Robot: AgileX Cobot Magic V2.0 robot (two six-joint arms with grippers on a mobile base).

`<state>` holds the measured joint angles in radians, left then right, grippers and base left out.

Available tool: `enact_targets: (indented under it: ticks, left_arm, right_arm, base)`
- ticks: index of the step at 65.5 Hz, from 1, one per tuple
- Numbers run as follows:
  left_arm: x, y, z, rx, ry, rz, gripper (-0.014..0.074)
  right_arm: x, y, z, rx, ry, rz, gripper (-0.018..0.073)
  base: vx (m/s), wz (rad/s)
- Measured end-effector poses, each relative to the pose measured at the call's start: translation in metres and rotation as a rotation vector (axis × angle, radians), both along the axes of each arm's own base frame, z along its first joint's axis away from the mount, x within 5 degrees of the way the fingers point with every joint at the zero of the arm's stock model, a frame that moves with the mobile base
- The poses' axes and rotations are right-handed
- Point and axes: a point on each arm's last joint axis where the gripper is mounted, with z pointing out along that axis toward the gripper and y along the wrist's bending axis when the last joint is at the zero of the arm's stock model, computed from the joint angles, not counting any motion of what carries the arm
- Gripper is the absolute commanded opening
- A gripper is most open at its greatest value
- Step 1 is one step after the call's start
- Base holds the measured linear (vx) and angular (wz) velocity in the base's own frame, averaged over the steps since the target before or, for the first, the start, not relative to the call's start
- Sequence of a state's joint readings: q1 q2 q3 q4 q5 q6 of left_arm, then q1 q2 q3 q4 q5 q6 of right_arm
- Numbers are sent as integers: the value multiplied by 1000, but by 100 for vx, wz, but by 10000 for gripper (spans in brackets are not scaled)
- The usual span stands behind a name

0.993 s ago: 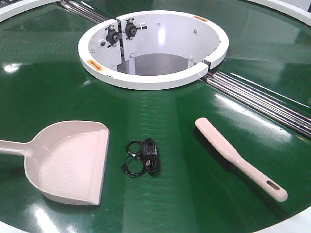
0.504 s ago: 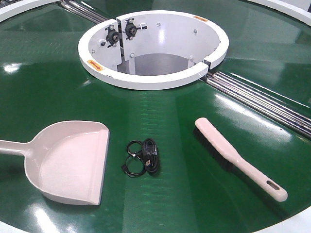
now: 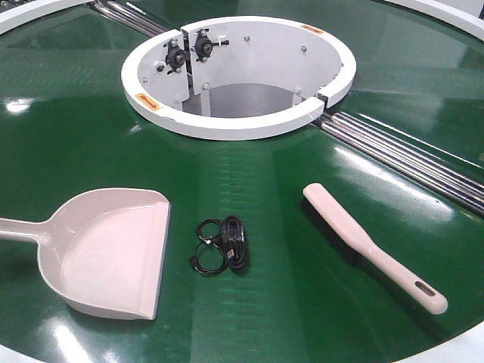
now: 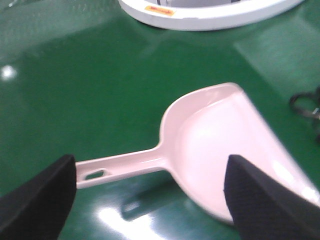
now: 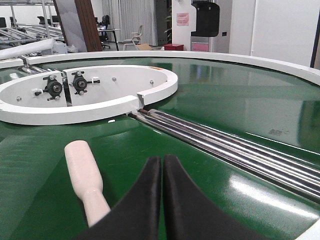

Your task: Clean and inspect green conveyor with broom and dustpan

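Nothing has moved since before. Front view: your dustpan (image 3: 106, 253) lies lower left on the green conveyor (image 3: 265, 181), handle pointing left; broom (image 3: 370, 246) lower right, handle slanting down-right. Left wrist: left fingers (image 4: 35, 200) spread wide. Right wrist: right fingers (image 5: 145, 200) closed, empty.

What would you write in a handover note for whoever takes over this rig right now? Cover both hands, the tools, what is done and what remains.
Left hand: open, empty, over the dustpan handle.
Right hand: shut, empty, beside the broom.
Both tools lie flat on the green conveyor, a coiled black cable between them.
Done: nothing gripped or swept.
Left: grasp both tools, likely sweep the cable into the dustpan, inspect the belt.
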<state>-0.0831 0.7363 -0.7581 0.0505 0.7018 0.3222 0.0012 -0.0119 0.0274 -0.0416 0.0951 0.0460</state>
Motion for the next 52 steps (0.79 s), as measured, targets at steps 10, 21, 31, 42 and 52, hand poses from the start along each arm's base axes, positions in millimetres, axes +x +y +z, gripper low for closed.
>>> enact_targets:
  ticks: [10, 21, 31, 42, 52]
  left_arm:
    - [34, 4, 21, 250, 156, -88, 575]
    - [80, 5, 19, 364, 318, -147, 575]
    - [115, 2, -5, 413, 456, -224, 575]
    - [125, 1, -32, 535, 635, -409, 575]
    - [134, 1, -41, 630, 650, -536, 575]
  right_arm:
    - [0, 0, 0, 0, 0, 0, -8]
    - [0, 0, 0, 0, 0, 0, -8]
    - [0, 0, 0, 0, 0, 0, -8]
    - [0, 0, 0, 0, 0, 0, -8]
    - [0, 0, 0, 0, 0, 0, -8]
  base:
    - [0, 0]
    - [0, 0]
    - [0, 0]
    - [0, 0]
    - [0, 0]
